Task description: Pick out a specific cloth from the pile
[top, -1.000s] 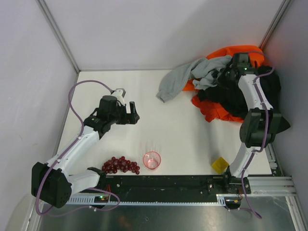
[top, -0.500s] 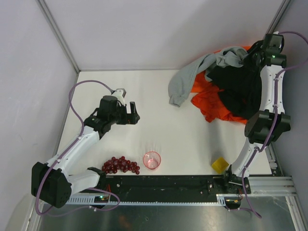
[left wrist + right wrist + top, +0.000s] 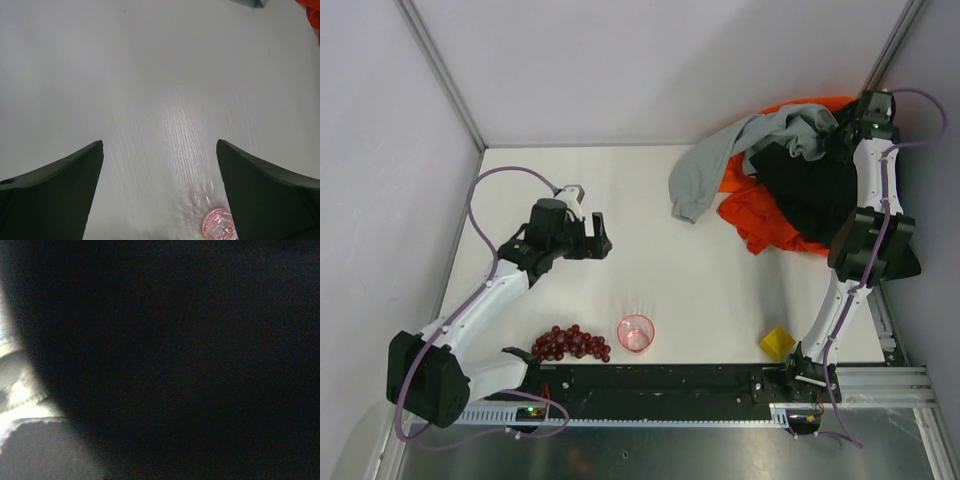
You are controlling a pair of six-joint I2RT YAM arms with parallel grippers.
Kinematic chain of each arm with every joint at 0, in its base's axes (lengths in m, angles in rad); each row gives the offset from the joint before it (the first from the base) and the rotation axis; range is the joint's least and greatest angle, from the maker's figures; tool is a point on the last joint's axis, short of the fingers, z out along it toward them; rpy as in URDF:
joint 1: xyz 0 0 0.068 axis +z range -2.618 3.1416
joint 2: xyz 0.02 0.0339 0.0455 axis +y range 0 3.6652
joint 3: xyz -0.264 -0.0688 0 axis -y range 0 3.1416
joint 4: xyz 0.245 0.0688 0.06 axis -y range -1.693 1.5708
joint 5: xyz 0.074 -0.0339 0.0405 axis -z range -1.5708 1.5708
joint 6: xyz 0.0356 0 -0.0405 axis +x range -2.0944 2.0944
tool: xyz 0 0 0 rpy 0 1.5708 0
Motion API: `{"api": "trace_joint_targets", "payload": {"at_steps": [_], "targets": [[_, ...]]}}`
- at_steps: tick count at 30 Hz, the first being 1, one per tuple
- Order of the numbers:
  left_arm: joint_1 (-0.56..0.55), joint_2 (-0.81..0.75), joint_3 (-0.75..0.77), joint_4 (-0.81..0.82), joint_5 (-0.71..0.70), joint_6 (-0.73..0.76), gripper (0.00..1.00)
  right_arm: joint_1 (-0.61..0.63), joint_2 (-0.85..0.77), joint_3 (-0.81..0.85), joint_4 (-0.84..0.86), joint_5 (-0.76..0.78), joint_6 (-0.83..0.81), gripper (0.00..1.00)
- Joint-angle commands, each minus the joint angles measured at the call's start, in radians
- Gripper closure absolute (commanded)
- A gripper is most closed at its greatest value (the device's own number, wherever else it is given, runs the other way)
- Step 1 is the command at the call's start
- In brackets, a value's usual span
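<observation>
Right claw (image 3: pixel 842 128) is buried in the far edge of the heap of grey, black and bright orange garments (image 3: pixel 810 185); we cannot tell its grip (wrist view is all dark). The thin deep red-orange cloth (image 3: pixel 763 226) lies at the heap's near-left edge, partly covered. Left claw (image 3: pixel 601 234) gapes wide, empty, well left of the heap.

Right pincer (image 3: pixel 840 130) half lost in the pile (image 3: pixel 770 215)
</observation>
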Motion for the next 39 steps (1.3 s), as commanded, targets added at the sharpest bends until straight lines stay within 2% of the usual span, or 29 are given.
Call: {"api": "trace_joint_targets", "payload": {"at_steps": [1,8,14,21,25,27,33,39], "targets": [[-0.009,0.008,0.011,0.025,0.001,0.007,0.0,-0.061,0.14,-0.05,-0.005,0.008,0.005,1.0],[-0.01,0.002,0.027,0.023,-0.001,0.024,0.0,-0.086,0.291,-0.082,-0.069,-0.052,-0.021,1.0],[-0.01,-0.02,0.058,0.022,0.004,0.054,0.0,-0.086,0.31,-0.148,-0.071,-0.043,-0.027,1.0],[-0.008,-0.044,0.112,0.022,0.046,0.031,0.0,-0.081,0.263,-0.158,-0.085,-0.059,-0.078,0.88],[-0.008,-0.073,0.119,0.022,0.066,0.026,0.0,-0.08,0.184,-0.184,-0.102,-0.051,-0.107,0.52],[-0.008,-0.089,0.116,0.022,0.07,0.021,0.0,-0.083,0.128,-0.225,-0.099,-0.054,-0.114,0.4],[-0.008,-0.125,0.1,0.022,0.104,0.0,0.0,-0.105,-0.105,-0.38,-0.038,-0.106,-0.094,0.19],[-0.007,-0.164,0.079,0.02,0.107,-0.011,0.0,-0.108,-0.279,-0.43,-0.051,-0.143,-0.099,0.09]]}}
